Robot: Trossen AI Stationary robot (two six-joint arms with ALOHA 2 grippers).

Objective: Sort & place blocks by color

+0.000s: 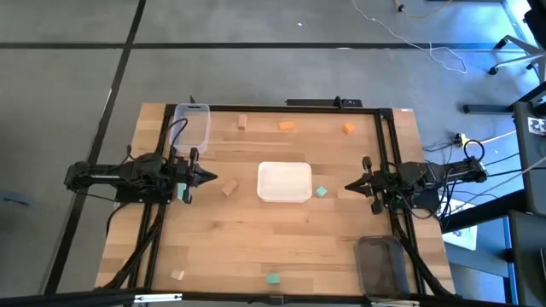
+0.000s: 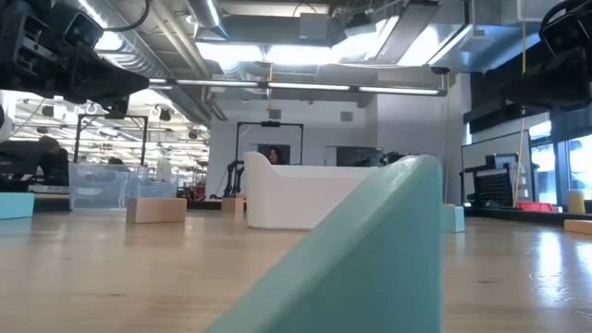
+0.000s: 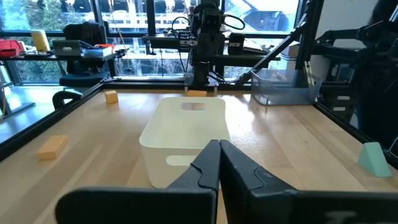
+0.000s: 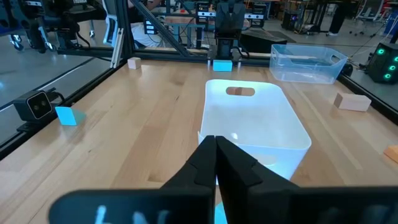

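Note:
Small blocks lie scattered flat on the wooden table. Two orange blocks (image 1: 287, 126) (image 1: 348, 128) and a wood block (image 1: 242, 122) sit toward the far edge. Another wood block (image 1: 228, 188) lies left of the white tray, and a teal block (image 1: 321, 192) lies right of it. A wood block (image 1: 177, 275) and a teal block (image 1: 273, 278) rest near the near edge. My left gripper (image 1: 212, 178) (image 3: 219, 163) hovers shut left of the tray. My right gripper (image 1: 350, 185) (image 4: 216, 155) hovers shut right of it. Both point at the tray.
The white square tray (image 1: 284, 182) stands at the table's middle between the grippers. A clear tub (image 1: 193, 124) sits at the far left corner, and a darker tub (image 1: 381, 263) at the near right. Black frame rails (image 1: 162, 213) run along the table's left and right sides.

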